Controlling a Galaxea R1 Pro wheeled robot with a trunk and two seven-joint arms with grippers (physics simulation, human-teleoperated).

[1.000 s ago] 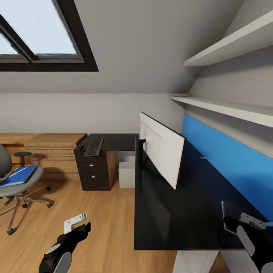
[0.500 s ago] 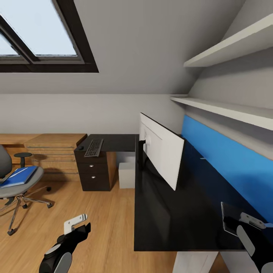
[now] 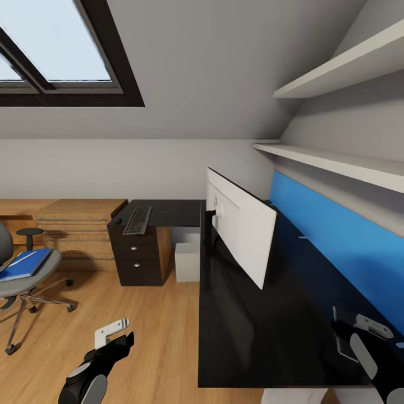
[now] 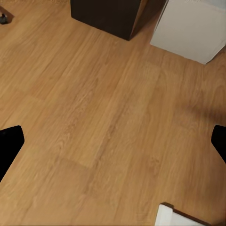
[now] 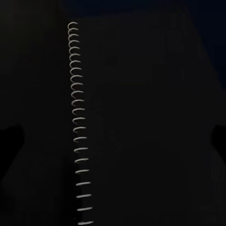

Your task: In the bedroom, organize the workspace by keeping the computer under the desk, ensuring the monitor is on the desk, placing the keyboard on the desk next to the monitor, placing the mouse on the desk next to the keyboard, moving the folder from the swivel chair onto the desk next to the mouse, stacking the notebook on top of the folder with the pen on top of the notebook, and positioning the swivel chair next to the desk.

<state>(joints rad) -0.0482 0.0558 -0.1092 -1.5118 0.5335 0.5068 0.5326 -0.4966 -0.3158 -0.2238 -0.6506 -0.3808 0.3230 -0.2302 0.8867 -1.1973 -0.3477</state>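
The white-backed monitor (image 3: 238, 235) stands on the black desk (image 3: 247, 342). A keyboard (image 3: 138, 219) and a small dark mouse (image 3: 119, 217) lie on the desk's far section. The white computer (image 3: 187, 259) (image 4: 190, 28) sits on the floor under it. At the left, the blue folder (image 3: 22, 264) rests on the grey swivel chair (image 3: 33, 278). My right gripper (image 3: 365, 328) (image 5: 113, 136) hangs open over a dark spiral notebook (image 5: 141, 122) (image 3: 341, 336) on the desk's near right. My left gripper (image 3: 115, 335) (image 4: 113, 141) is open above bare floor.
A dark drawer cabinet (image 3: 137, 255) (image 4: 106, 14) supports the far desk section, with wooden steps (image 3: 78, 230) beyond. A blue wall panel (image 3: 336, 247) and white shelves (image 3: 336, 160) run along the right. Wood floor (image 3: 151, 325) lies between chair and desk.
The whole picture has shifted a little, so the camera moved: the chair sits further left and the notebook lower right. Both grippers keep their pose and stay open.
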